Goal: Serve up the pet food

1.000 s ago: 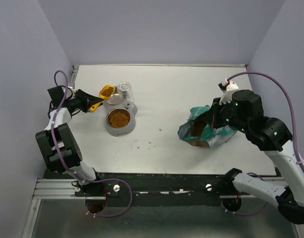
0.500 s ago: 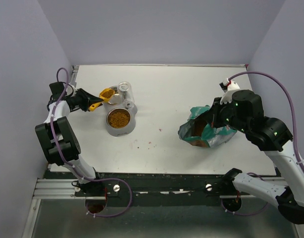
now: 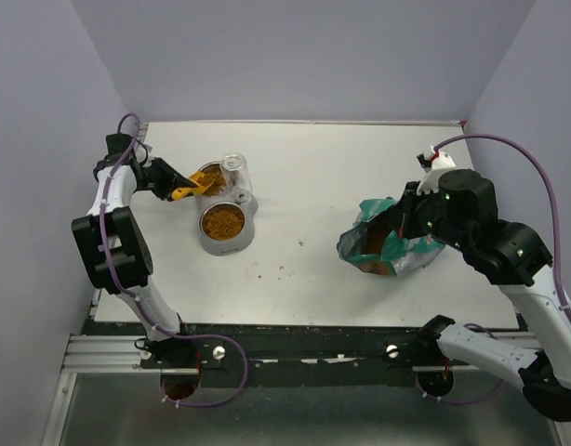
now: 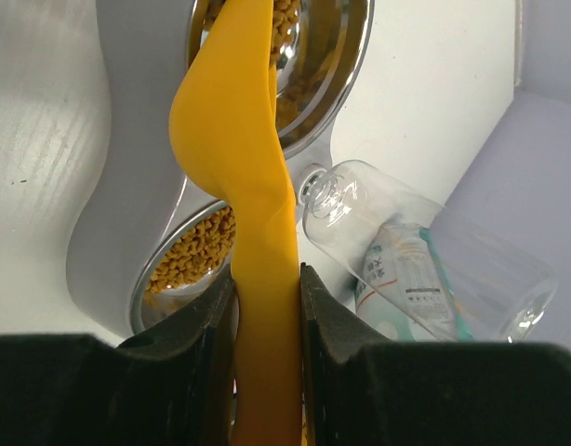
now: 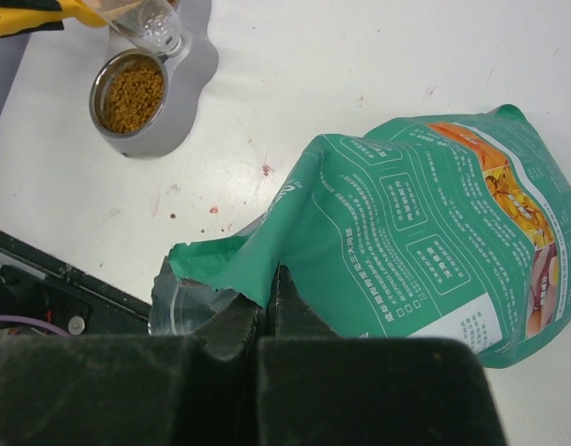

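In the top view, the left pincer (image 3: pixel 163 178) was clenched on the handle of the orange scoop (image 3: pixel 185 190). The scoop had rolled from level, as it was a second earlier, to tipped over the far bowl (image 3: pixel 214 175) of the grey feeder (image 3: pixel 246 202) on the surface (image 3: pixel 313 177), and the pet food (image 3: pixel 223 222) lay in both bowls. In the left wrist view, the scoop stood on edge between the fingers (image 4: pixel 197 344) above the far bowl, with a clear bottle (image 4: pixel 425 251) standing upside down in the feeder. In the right wrist view, the right pincer (image 5: pixel 265 297) gripped the torn edge of the green bag (image 5: pixel 406 242), as before.
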You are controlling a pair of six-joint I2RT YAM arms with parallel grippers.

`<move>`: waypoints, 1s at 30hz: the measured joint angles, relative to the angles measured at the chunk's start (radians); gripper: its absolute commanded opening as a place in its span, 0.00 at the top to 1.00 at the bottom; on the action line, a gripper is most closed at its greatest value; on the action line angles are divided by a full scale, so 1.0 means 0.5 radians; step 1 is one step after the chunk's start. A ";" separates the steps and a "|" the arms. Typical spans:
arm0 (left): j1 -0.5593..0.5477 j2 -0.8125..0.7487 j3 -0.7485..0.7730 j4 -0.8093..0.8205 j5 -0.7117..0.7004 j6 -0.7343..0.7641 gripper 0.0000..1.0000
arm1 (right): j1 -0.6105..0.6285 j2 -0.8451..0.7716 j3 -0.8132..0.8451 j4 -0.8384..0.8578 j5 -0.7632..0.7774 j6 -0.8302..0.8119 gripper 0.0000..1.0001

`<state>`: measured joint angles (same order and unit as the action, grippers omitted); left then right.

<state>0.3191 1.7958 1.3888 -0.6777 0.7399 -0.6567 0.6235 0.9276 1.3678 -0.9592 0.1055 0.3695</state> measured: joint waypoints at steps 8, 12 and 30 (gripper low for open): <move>-0.237 0.139 0.444 -0.417 -0.397 0.033 1.00 | 0.001 -0.012 0.000 0.001 0.031 -0.002 1.00; -0.342 0.244 0.665 -0.623 -0.611 0.043 1.00 | 0.001 -0.016 0.000 0.002 0.038 -0.002 1.00; -0.615 0.379 1.302 -1.222 -1.185 0.052 1.00 | 0.002 -0.038 0.000 0.000 0.072 -0.009 1.00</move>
<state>0.0116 1.9854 2.0399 -1.2888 0.1474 -0.6308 0.6247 0.9085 1.3678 -0.9592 0.1413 0.3649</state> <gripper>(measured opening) 0.338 0.008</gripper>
